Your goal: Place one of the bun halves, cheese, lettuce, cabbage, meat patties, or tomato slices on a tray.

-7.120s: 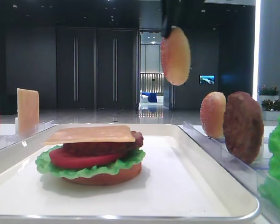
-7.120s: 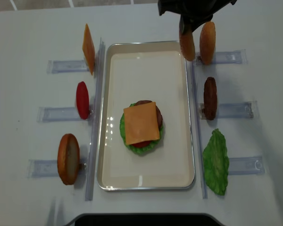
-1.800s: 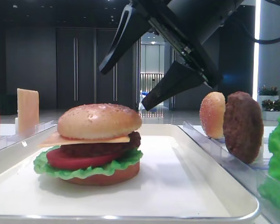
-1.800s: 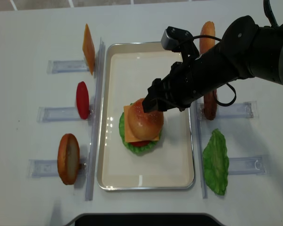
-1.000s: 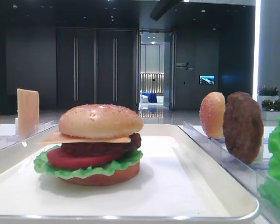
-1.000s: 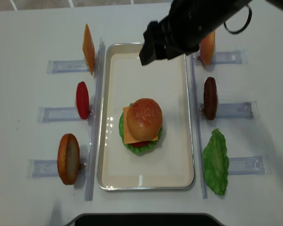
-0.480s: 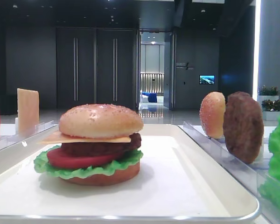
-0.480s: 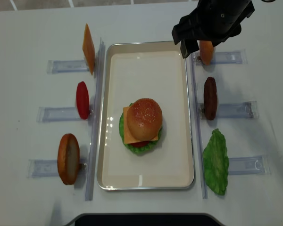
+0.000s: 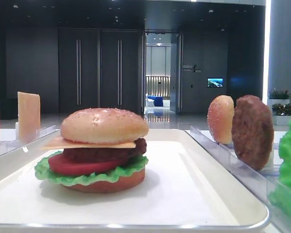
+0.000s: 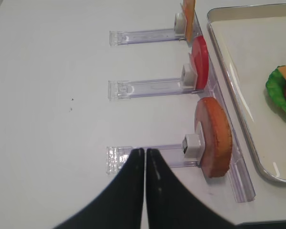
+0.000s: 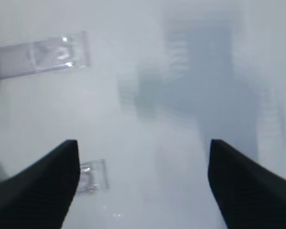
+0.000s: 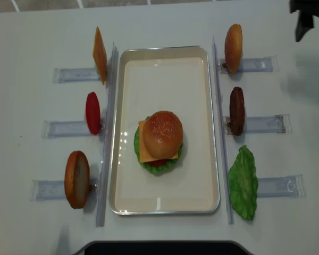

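I see a white table (image 12: 37, 32) with a pale tray (image 12: 165, 204) lying lengthwise at its middle. On the tray sits a stacked burger (image 12: 159, 141): bottom bun, lettuce, tomato, patty, cheese, and the top bun (image 9: 104, 125) resting on the cheese, seeded side up. Clear holders (image 12: 69, 74) flank the tray on both sides. On the left stand a cheese slice (image 12: 99, 55), a tomato slice (image 12: 93, 112) and a bun half (image 12: 77, 179); on the right stand another bun half (image 12: 233, 47) and a patty (image 12: 236, 110), with a lettuce leaf (image 12: 243, 183) near the front.

My right gripper (image 11: 143, 186) hangs over bare table beside a holder, its jaws wide apart with nothing between them; in the overhead view only a dark bit of that arm (image 12: 308, 13) shows at the top right corner, well away from the tray. My left gripper (image 10: 145, 167) has its fingers pressed together, empty, well away from the left holders and the left bun half.

Behind the table, the low view shows a dark hall with tall double doors (image 9: 99, 70), a lit corridor (image 9: 157, 80) and a small screen (image 9: 215, 82).
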Available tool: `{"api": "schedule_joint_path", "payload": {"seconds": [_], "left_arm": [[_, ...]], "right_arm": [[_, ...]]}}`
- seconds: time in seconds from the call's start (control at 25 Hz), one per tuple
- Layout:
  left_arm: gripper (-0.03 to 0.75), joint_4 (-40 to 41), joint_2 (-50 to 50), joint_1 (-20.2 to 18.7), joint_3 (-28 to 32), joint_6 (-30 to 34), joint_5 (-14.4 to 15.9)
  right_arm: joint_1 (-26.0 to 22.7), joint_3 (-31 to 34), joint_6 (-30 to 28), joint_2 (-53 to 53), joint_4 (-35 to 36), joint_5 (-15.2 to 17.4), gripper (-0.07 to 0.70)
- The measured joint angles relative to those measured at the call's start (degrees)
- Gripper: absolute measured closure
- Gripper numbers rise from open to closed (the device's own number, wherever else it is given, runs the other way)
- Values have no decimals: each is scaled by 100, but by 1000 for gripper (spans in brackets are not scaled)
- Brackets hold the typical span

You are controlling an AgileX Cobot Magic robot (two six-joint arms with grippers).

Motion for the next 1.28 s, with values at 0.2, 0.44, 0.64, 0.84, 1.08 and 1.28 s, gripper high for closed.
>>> {"api": "schedule_joint_path", "payload": {"seconds": [0.2, 0.44, 0.64, 0.84, 1.08, 1.28], "left_arm": [[715, 0, 0, 0, 0, 0, 0], [715, 0, 0, 0, 0, 0, 0], [715, -1, 0, 0, 0, 0, 0], [715, -1, 0, 0, 0, 0, 0], [715, -1, 0, 0, 0, 0, 0], [715, -1, 0, 0, 0, 0, 0]], "right_arm": [[-706, 11, -14, -74, -326, 140, 111], [-756, 1062, -8, -1020, -465, 114, 134], [-756, 2843, -128, -2713, -412, 49, 134], [-756, 4323, -173, -4559, -330, -339, 136], [-756, 5436, -197, -6617, -223, -663, 139], [-756, 5719, -259, -7650, -180, -546, 144]]}}
